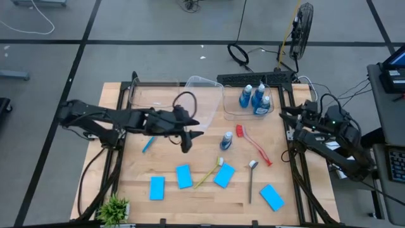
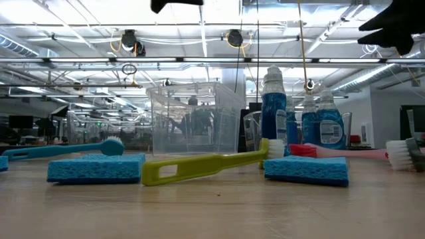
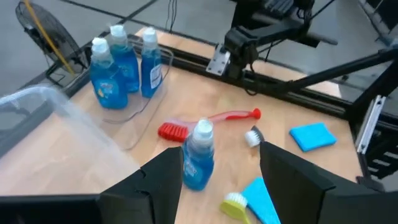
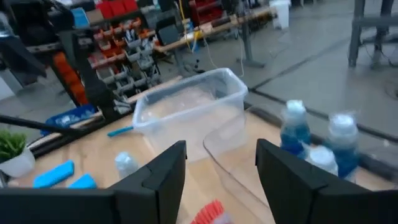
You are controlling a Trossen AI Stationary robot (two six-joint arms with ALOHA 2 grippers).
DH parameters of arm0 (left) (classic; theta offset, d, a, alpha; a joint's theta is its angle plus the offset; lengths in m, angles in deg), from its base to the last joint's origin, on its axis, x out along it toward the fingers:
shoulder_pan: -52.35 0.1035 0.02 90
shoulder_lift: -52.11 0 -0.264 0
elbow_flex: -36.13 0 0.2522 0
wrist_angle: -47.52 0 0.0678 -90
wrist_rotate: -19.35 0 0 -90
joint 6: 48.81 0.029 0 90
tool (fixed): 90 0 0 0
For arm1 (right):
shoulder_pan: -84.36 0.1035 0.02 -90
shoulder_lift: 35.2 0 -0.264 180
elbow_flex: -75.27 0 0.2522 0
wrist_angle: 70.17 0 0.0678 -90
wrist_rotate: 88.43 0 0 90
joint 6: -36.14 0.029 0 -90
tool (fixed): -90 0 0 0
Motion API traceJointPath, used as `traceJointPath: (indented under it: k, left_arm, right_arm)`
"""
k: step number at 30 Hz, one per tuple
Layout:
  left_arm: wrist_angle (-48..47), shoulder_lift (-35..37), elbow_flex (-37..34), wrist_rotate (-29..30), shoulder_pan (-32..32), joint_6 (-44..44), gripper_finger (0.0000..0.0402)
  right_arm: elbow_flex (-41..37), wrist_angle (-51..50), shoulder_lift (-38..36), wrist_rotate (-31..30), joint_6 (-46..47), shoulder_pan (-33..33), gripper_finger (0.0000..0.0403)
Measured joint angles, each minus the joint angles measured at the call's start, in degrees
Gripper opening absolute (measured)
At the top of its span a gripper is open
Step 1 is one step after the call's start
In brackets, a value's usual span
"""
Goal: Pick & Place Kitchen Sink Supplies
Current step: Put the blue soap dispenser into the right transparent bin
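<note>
A lone bottle of blue liquid (image 3: 199,155) stands upright on the worktop (image 1: 202,199) just ahead of the left gripper (image 3: 221,165), framed between its parted, empty fingers (image 3: 165,180), the red brush (image 3: 211,121) lying just beyond it.

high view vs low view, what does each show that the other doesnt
Only the high view shows the small potted plant at the table's near-left corner, the grey brush, all four blue sponges including the far-right one, and the left claw open above the table.

Only the low view shows the ceiling lights and the room behind the table.

Both show the yellow brush, the lone bottle on the table, and the clear tub.
</note>
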Motion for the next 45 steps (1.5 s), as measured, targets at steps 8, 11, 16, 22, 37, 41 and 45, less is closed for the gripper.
traceJointPath:
  k: [8,11,16,22,37,41,45]
  left_arm:
    - [-1.28,-7.83,7.58,-0.42,0.22,2.6,0.0214]
    - [-2.56,-10.58,10.09,-0.44,0.29,2.58,0.0214]
    - [-3.56,-14.47,14.0,-0.59,0.56,1.87,0.0214]
    - [-5.26,-18.11,18.09,-0.63,1.07,1.03,0.0214]
    - [-3.69,-22.13,19.18,-0.44,2.59,-4.15,0.0214]
    - [-1.12,-24.14,19.17,-0.49,3.27,-5.01,0.0214]
    - [-0.87,-26.05,19.15,-1.92,4.26,-5.18,0.0214]
  right_arm:
    - [-8.91,11.73,-0.09,0.4,0.98,0.02,0.018]
    - [-11.67,13.98,-0.09,1.14,1.29,0.02,0.018]
    - [-15.5,19.48,-0.09,1.98,1.99,0.02,0.018]
    - [-20.52,25.78,-0.09,4.81,4.21,0.0,0.018]
    - [-33.5,49.26,-0.09,7.98,12.15,0.0,0.0181]
    - [-34.7,52.83,-0.11,9.51,13.46,0.01,0.0181]
    - [-34.78,53.66,0.09,9.47,13.46,0.01,0.0181]
